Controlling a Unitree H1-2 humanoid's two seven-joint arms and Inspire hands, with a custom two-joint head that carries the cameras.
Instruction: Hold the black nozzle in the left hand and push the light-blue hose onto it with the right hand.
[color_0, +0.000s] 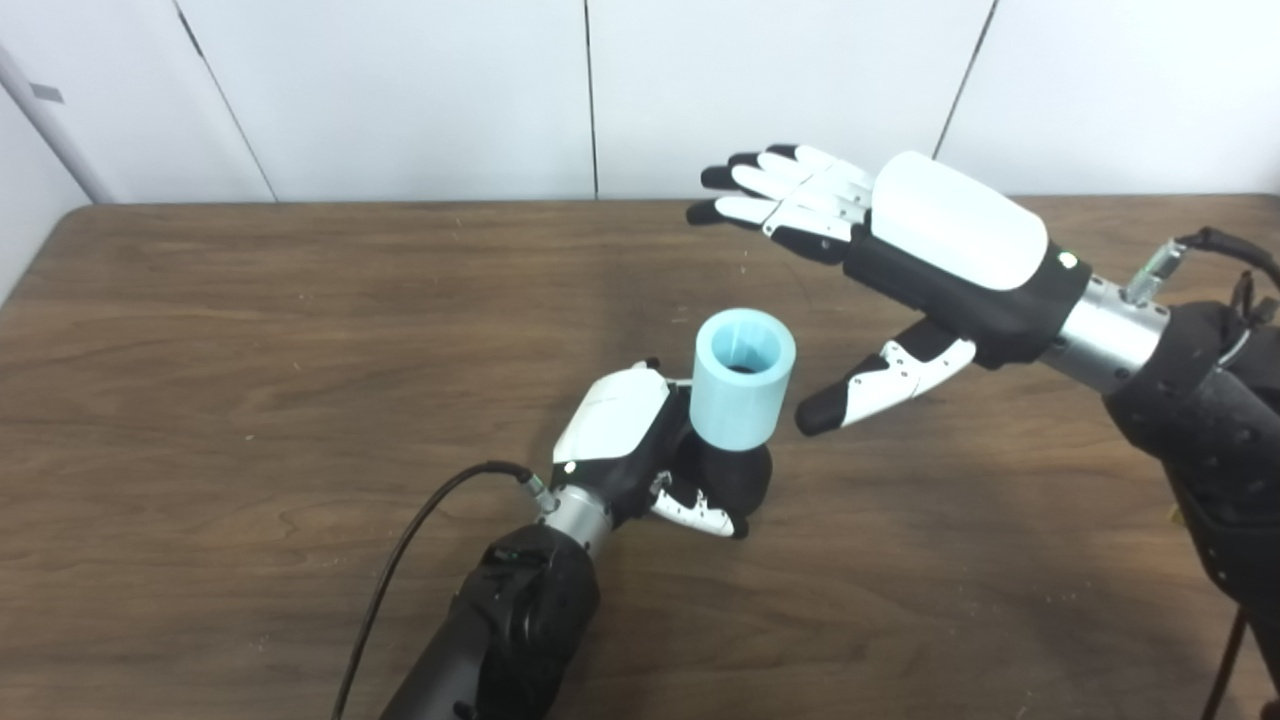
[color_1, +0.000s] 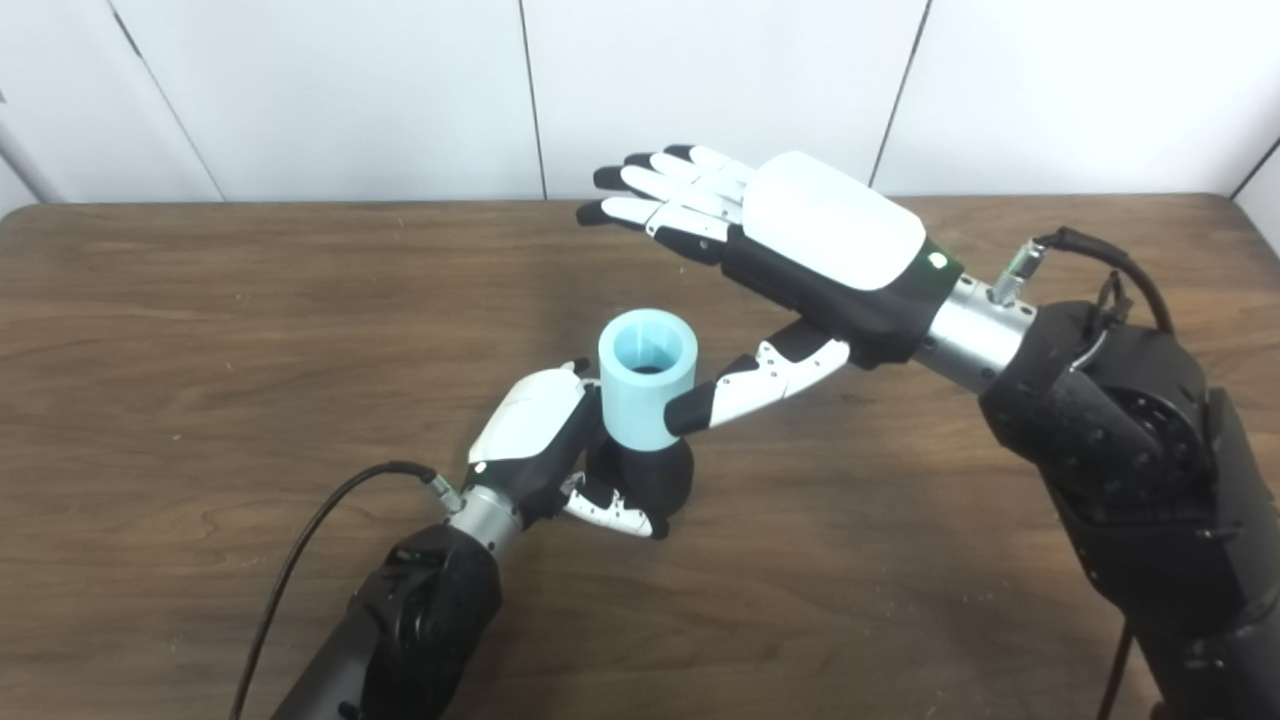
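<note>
Left hand (color_0: 640, 450) grips black nozzle (color_0: 735, 480), mostly hidden under light-blue hose (color_0: 742, 390); right hand (color_0: 900, 260) spread wide, empty, above-right of it.

1. A table (color_0: 250, 330) of dark brown wood grain fills most of the scene, its far edge running left to right.
2. A white wall (color_0: 400, 90) stands behind the far edge, split by thin dark vertical seams into panels.
3. A grey strip (color_0: 50, 120) slants at far left.
</note>
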